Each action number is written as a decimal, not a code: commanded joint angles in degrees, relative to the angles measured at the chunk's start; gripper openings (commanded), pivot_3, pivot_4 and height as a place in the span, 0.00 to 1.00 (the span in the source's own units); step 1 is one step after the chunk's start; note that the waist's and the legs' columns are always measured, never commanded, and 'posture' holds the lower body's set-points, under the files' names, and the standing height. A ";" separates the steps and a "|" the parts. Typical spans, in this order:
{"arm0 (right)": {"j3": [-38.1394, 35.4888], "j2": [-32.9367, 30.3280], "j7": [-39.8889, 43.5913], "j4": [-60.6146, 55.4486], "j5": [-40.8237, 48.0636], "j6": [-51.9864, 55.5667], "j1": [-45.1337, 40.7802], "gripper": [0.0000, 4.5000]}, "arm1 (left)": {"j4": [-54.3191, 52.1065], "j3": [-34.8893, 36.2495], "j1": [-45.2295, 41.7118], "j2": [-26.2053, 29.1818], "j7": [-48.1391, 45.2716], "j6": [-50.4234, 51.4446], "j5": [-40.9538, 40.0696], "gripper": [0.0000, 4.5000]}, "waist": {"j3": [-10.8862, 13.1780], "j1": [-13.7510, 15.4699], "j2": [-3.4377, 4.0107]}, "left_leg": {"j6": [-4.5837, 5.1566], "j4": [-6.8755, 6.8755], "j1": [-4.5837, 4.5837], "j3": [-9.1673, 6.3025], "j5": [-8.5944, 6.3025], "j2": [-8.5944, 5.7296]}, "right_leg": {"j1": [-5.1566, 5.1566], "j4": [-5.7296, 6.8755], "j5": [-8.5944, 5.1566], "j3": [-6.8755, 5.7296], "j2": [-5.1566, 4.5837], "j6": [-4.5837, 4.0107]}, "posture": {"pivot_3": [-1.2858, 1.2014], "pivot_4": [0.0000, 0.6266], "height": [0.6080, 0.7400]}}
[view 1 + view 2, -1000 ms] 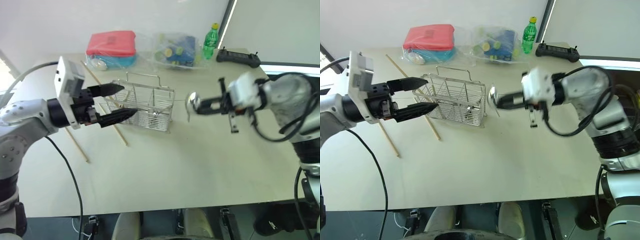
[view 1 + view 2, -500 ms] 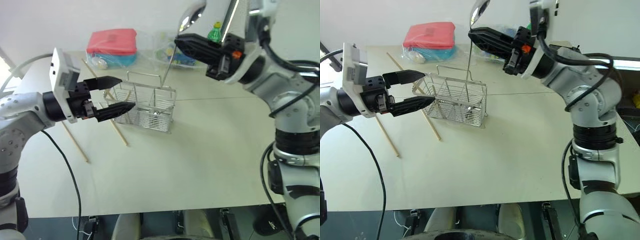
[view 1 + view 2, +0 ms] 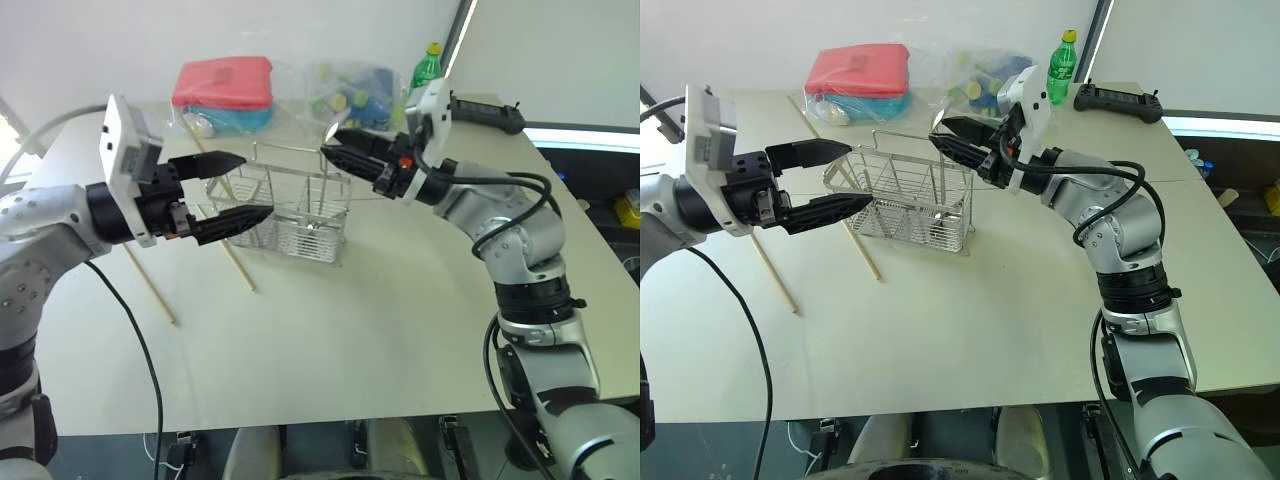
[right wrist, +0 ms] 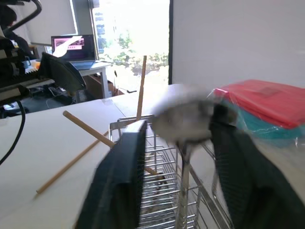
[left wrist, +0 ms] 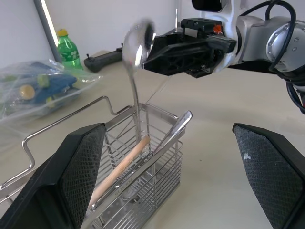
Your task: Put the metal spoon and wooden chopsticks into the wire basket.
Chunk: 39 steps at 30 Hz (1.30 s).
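step: dropping metal spoon [image 5: 136, 71] into wire basket [image 3: 295, 205] | R gripper [image 3: 958, 142] jaws parted, spoon slipping free | L gripper [image 3: 240, 188] open, at basket's 9 | next: I grab wooden chopsticks [image 3: 150, 283], 8 o'clock

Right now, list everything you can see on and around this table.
wire basket: one, silver, far middle of the table
metal spoon: one, silver, upright, handle down in the basket
wooden chopsticks: three, light tan; one in the basket, two flat on the table at its left
boxes in a bag: red over blue, far left
clear bag: one, blue and yellow-green contents, far middle
bottle: one, green, yellow cap
controller: one, black, far right
table: one, pale beige
left gripper: black, open, beside the basket
right gripper: black, open, spoon bowl between its fingers
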 commanded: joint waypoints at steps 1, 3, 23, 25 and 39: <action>-2.81 0.03 -0.54 -0.95 -1.27 -1.25 -0.23 0.88 | -0.99 2.30 -0.65 0.31 0.03 -0.39 -0.68 1.00 | 0.00 0.00 0.00 | 0.00 0.00 0.00 0.00 0.00 0.00 | 0.00 0.00 0.00 0.00 0.00 0.00 | 0.52 0.24 0.58; -3.52 -0.23 -0.71 -1.13 -1.63 -0.94 -0.07 0.99 | -0.57 1.84 -1.27 0.22 0.03 -0.51 -0.55 1.00 | 0.00 -0.01 0.00 | 0.00 0.00 0.00 0.00 0.00 0.00 | 0.00 0.00 0.00 0.00 0.00 0.00 | 0.52 0.24 0.58; -12.83 -23.90 18.84 -10.63 4.66 6.77 2.72 0.99 | 5.55 5.79 -6.52 -0.39 3.56 1.96 -2.56 1.00 | 0.01 0.11 -0.01 | 0.02 -0.04 -0.01 -0.02 -0.01 -0.02 | 0.03 -0.08 -0.02 -0.01 -0.01 0.02 | 0.52 0.24 0.58; -13.68 -29.13 24.14 -12.73 5.15 6.70 6.06 0.99 | 7.23 8.00 -6.94 0.25 5.62 3.26 -3.44 1.00 | 0.01 0.13 -0.03 | 0.02 -0.04 0.00 -0.02 -0.02 -0.01 | 0.04 -0.09 -0.08 -0.01 -0.01 0.12 | 0.52 0.24 0.58; -20.40 -36.36 30.17 -18.03 4.30 3.33 23.45 0.99 | 21.75 11.62 -15.92 -4.45 47.84 22.40 7.86 1.00 | 0.07 0.67 -0.19 | 0.01 0.02 0.56 0.00 -0.03 -0.01 | 0.61 -0.13 -0.16 0.00 -0.07 0.24 | 0.52 0.24 0.58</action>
